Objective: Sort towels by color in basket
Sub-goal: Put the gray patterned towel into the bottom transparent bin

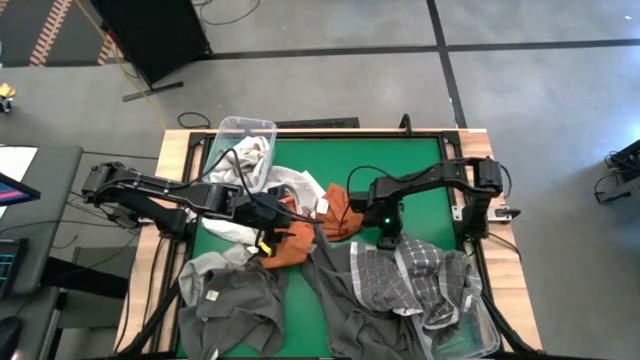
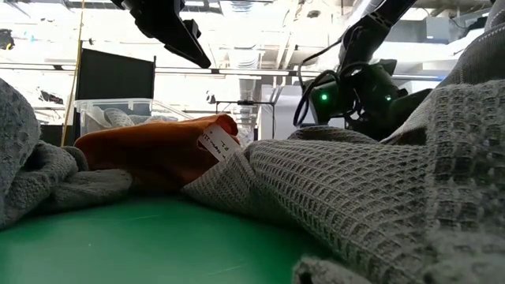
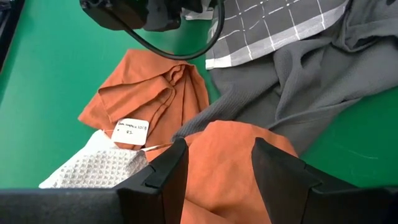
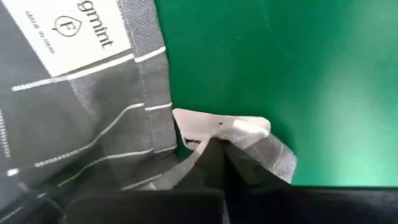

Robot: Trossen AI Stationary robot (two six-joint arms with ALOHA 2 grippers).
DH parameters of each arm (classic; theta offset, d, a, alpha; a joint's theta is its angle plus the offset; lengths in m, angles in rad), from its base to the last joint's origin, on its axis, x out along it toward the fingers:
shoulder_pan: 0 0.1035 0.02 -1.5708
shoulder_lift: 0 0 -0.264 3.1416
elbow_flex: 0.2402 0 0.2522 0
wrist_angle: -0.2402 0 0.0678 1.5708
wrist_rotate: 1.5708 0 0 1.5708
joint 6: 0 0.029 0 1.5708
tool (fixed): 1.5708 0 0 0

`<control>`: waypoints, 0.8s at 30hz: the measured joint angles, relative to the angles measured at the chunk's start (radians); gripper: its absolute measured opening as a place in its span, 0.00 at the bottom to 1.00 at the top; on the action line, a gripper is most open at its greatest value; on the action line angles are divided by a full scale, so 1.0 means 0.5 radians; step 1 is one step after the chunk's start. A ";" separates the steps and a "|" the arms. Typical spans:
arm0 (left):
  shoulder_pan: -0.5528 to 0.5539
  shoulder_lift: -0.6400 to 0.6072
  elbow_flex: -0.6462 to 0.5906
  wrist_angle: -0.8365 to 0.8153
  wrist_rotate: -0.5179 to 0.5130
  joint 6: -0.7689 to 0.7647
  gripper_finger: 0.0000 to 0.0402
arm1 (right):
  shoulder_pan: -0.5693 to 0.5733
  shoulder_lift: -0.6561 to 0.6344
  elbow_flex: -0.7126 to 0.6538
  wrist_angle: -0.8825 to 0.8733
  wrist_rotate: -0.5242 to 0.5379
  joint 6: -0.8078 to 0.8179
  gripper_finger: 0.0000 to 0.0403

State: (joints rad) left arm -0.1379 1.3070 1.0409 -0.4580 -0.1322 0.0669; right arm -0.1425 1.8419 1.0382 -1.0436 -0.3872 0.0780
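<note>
The dark grey towel with thin white grid lines point(image 4: 74, 112) lies on the green tabletop point(image 1: 420, 185) at the right-centre of the pile, and the right tool point(image 4: 214, 152) is closed on its edge, pinching a fold of cloth and a white label. The step in hand looks like the grasp of this towel for sorting. The next move calls for a clean lift that frees it from the plain grey towels point(image 1: 350, 290) around it, then carrying it to a clear bin point(image 1: 245, 135). At left-centre, the left tool point(image 3: 217, 165) hovers over a rust orange towel point(image 3: 224, 162) with half-open, empty fingers.
</note>
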 joint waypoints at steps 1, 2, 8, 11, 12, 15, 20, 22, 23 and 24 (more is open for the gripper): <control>-0.001 0.000 0.000 0.001 0.000 0.000 0.42 | -0.001 -0.011 0.000 -0.005 0.001 0.000 0.04; 0.000 0.000 0.000 0.001 0.000 0.000 0.42 | -0.001 -0.024 0.000 -0.014 0.001 0.000 0.04; 0.000 0.000 0.000 0.001 0.000 0.000 0.42 | -0.001 -0.219 0.009 -0.076 0.002 0.032 0.04; 0.000 0.000 0.000 0.001 0.000 0.000 0.42 | 0.006 -0.380 0.076 -0.085 0.016 0.072 0.04; 0.000 0.000 0.000 0.000 0.000 0.000 0.42 | 0.015 -0.435 0.109 -0.090 0.035 0.085 0.04; -0.001 0.000 0.000 0.000 0.000 0.000 0.42 | 0.055 -0.614 0.219 -0.103 0.072 0.123 0.04; 0.000 0.000 0.000 0.001 0.000 0.000 0.42 | 0.192 -0.899 0.399 -0.110 0.137 0.239 0.04; 0.000 0.000 0.000 0.001 0.000 0.000 0.42 | 0.264 -0.989 0.440 -0.101 0.159 0.329 0.04; 0.000 0.000 0.000 0.001 0.000 0.000 0.42 | 0.298 -1.022 0.447 -0.088 0.173 0.371 0.05; 0.000 -0.001 0.000 0.001 0.000 0.000 0.42 | 0.329 -1.053 0.447 -0.071 0.204 0.414 0.07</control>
State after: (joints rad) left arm -0.1379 1.3067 1.0409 -0.4576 -0.1322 0.0669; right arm 0.0220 1.3154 1.2617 -1.0794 -0.2851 0.2851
